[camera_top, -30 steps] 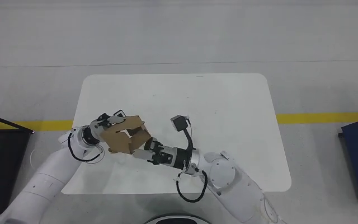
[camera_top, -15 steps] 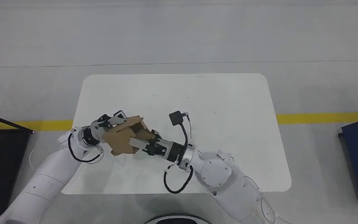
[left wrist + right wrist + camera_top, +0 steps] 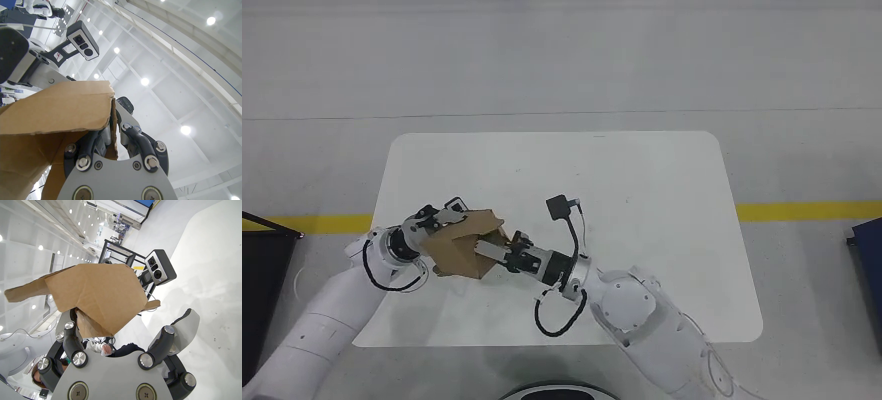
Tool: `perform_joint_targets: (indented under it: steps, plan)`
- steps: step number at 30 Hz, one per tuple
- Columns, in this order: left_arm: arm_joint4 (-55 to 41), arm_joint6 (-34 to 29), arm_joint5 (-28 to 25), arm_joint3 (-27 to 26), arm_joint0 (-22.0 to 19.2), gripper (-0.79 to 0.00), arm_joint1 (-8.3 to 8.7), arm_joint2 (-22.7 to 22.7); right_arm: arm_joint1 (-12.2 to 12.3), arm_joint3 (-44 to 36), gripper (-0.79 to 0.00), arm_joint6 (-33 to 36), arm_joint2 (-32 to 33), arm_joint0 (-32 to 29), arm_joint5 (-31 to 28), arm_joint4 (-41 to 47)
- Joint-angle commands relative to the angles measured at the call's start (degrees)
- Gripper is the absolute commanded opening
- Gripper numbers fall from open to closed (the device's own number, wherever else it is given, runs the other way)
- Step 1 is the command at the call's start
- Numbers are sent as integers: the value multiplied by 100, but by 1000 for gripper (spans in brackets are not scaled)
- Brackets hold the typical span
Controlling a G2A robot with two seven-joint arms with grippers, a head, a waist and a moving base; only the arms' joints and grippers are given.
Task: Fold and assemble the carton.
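The left gripper (image 3: 114, 132) has its jaws clamped on a thin side wall of the brown cardboard carton (image 3: 56, 106), with the wall's edge running straight between the two fingers. The right gripper (image 3: 130, 313) stands at the carton's opposite side with its jaws wide apart. One finger is free in the air and the other is tucked beneath a bent flap; whether that one touches the cardboard cannot be told. Seen from above, the partly folded carton is flanked by the two grippers, its flaps at uneven angles. It is over the white table (image 3: 642, 190), near the left edge and about halfway along it. Whether it rests on the tabletop cannot be told. Beyond the table, a yellow line (image 3: 807, 211) crosses the grey floor (image 3: 562, 60).
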Motion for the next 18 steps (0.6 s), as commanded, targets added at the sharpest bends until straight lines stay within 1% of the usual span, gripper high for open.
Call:
perform_joint_targets:
  steps: [1,3,5,8,10,12,13,16,18]
  plan:
    - [-160,0,1,-22,36,-785,1,22,26,-83,0,97,106,-101,-243,169]
    - [-354,0,1,-31,57,-785,8,58,62,-149,0,218,285,-239,-596,489]
    - [-481,0,1,-15,62,-785,22,106,99,-160,0,500,460,-384,-1094,1067]
    - [-531,0,1,11,64,-785,49,197,147,-57,0,1217,683,-461,-1827,2387]
    - [-528,0,1,31,50,-785,62,263,158,70,0,1863,711,-386,-2170,3572]
    - [-526,0,1,37,30,-785,68,324,153,298,0,2610,671,-183,-2160,4801]
    - [-533,0,1,31,21,-785,68,354,144,475,0,2816,672,-60,-2112,5213]
    - [-529,0,1,30,-14,-785,67,422,83,872,0,3260,468,330,-1957,5810]
    - [-519,0,1,25,-35,-785,66,451,31,1137,0,3314,342,574,-1950,5962]
